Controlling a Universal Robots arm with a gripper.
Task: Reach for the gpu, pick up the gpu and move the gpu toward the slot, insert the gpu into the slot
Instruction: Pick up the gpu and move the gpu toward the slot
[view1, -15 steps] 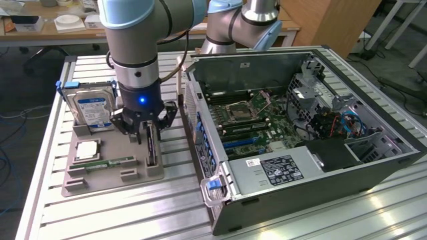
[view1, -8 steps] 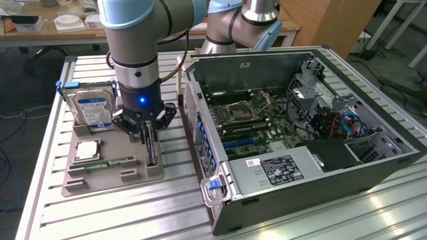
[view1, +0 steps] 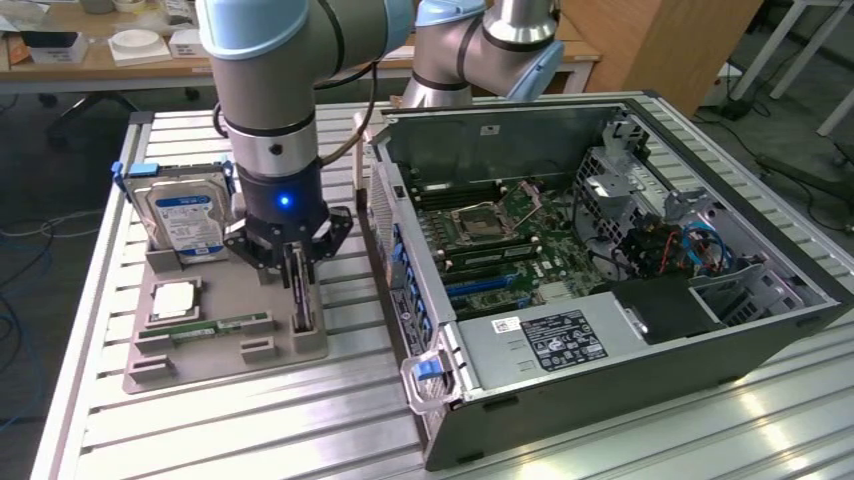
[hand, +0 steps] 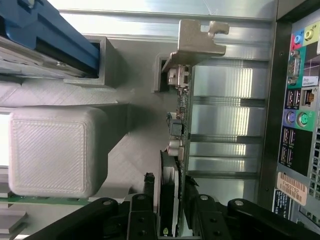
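Note:
The gpu stands on its edge in a grey holder tray at the exterior view's left. Seen edge-on in the wrist view, the gpu has its metal bracket at the far end. My gripper reaches straight down over the card. In the wrist view my gripper has a black finger pressed against each face, shut on the gpu. The card still rests in the tray. The slot, a long blue connector, lies on the green motherboard inside the open computer case.
The tray also holds a silver hard drive, a processor chip and a green memory stick. The case's rear panel stands close beside the tray. A white block of the holder sits beside the card. All rest on a ribbed aluminium table.

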